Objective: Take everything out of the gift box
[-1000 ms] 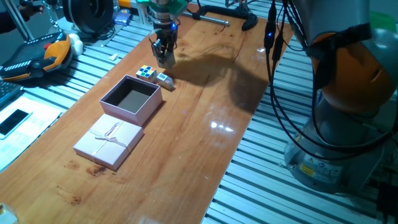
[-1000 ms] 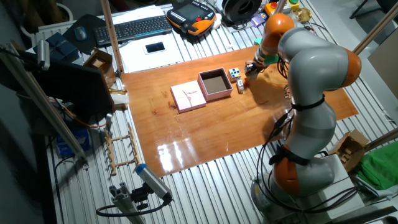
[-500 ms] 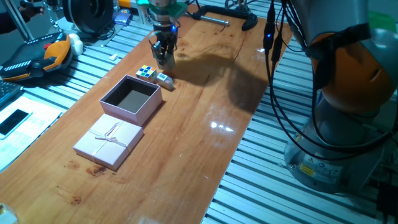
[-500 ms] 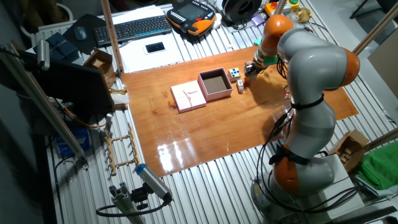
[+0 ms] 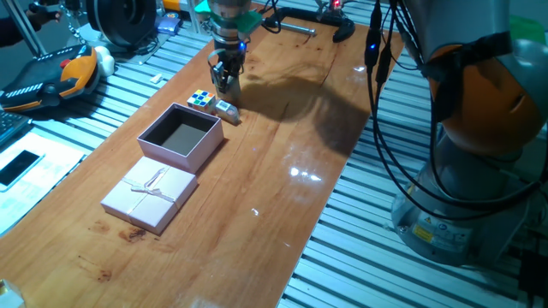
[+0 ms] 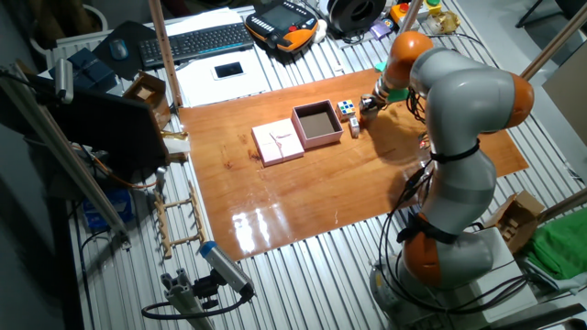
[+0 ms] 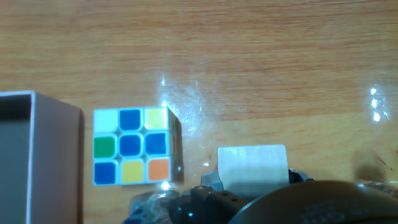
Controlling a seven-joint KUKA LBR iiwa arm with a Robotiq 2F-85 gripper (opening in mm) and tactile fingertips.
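Note:
The pale pink gift box (image 5: 181,137) (image 6: 316,124) stands open on the wooden table, and only its dark lining shows inside. Its lid (image 5: 150,195) (image 6: 278,143), with a ribbon bow, lies beside it. Just past the box's far corner, a multicoloured puzzle cube (image 5: 201,99) (image 6: 346,108) (image 7: 132,146) rests on the wood. A plain grey-tan cube (image 5: 226,109) (image 6: 354,123) (image 7: 252,169) sits next to it. My gripper (image 5: 224,79) (image 6: 369,101) hangs a little above and behind these two blocks. It holds a pale block, and its fingers appear slightly apart. One box wall (image 7: 37,162) shows at the left of the hand view.
The robot's base (image 5: 479,171) stands off the table's right edge with cables hanging. An orange and black pendant (image 5: 51,77) and a keyboard (image 6: 197,41) lie on the slatted bench behind the board. A black clamp (image 5: 342,30) sits at the far end.
My gripper is still a little above and behind the two blocks. The box, lid and blocks have not moved.

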